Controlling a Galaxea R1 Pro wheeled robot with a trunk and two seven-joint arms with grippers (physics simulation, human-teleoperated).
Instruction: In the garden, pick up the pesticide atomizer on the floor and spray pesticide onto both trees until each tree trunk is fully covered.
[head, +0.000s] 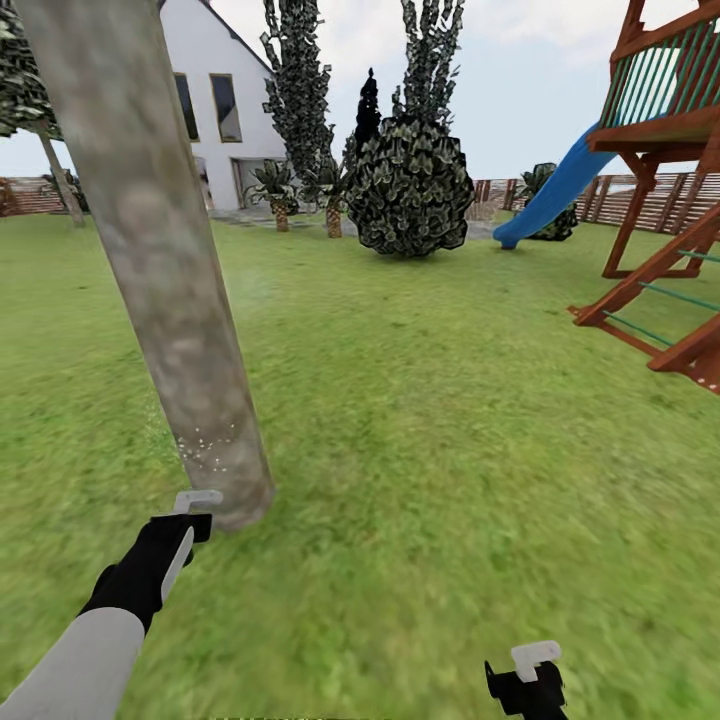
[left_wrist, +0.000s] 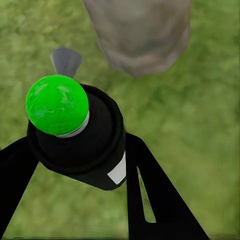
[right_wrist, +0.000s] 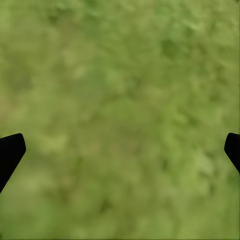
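1. Right gripper (head: 528, 672) at about 5 o'clock low in the head view, black with a white finger plate; in the right wrist view its two black fingertips (right_wrist: 10, 152) sit far apart at the frame edges with nothing between them but blurry grass (right_wrist: 120, 115) — spread wide, empty.
2. Left gripper (head: 190, 512) at about 7 o'clock in the head view, on a black wrist and pale grey forearm; black fingers (left_wrist: 150, 195) clamped on either side of the pesticide atomizer (left_wrist: 82, 137).
3. Atomizer shows in the left wrist view as a dark cylinder seen from the cap end; the round top reads bright green here, with a small grey nozzle beside it pointing toward the trunk base.
4. Tree trunk (head: 150, 250) just beyond the left gripper, at about 10 o'clock in the head view; thick, pale grey-beige, leaning in the frame; base meets the grass just past the gripper tip; tiny white specks on the lower trunk.
5. Lawn runs out to 12 o'clock — round dark-green bush (head: 408, 190) mid-distance, tall narrow dark trees behind it, short palms beside.
6. Wooden playset (head: 665, 190) with a blue slide (head: 550, 195) at 2 o'clock.
7. White house (head: 225, 100) at 11 o'clock; slatted brown fence along the far edge; second pale trunk (head: 62, 180) far off at 10 o'clock.
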